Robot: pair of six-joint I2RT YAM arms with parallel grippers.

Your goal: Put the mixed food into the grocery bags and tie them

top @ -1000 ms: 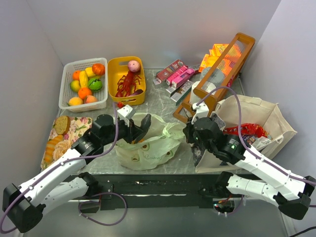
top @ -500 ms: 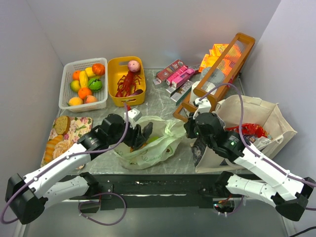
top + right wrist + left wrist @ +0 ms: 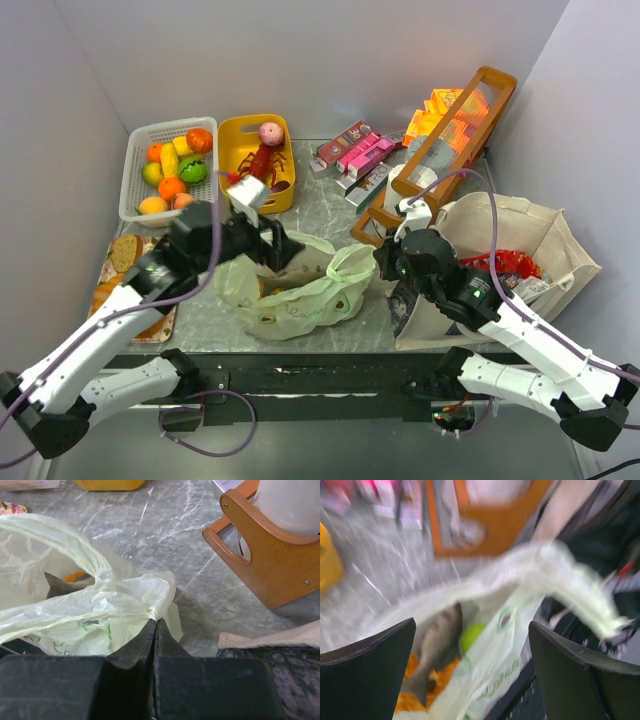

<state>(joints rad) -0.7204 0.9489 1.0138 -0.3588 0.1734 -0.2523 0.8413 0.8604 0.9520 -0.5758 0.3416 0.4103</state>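
Grey marbled surface [image 3: 322,208], pale walls [image 3: 300,60]; right claw [image 3: 155,624] pinches the green plastic bag [image 3: 300,297], left claw [image 3: 472,632] spread wide.

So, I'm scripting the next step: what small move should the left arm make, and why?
Probably swing the open, empty left pincer over toward the bread: the right pincer holds the plastic bag open by its rim, and bread lies outside it.

free: bare table [image 3: 318,198] behind bag [image 3: 300,295] | blocked: crate [image 3: 270,575] right, basket [image 3: 228,150] left
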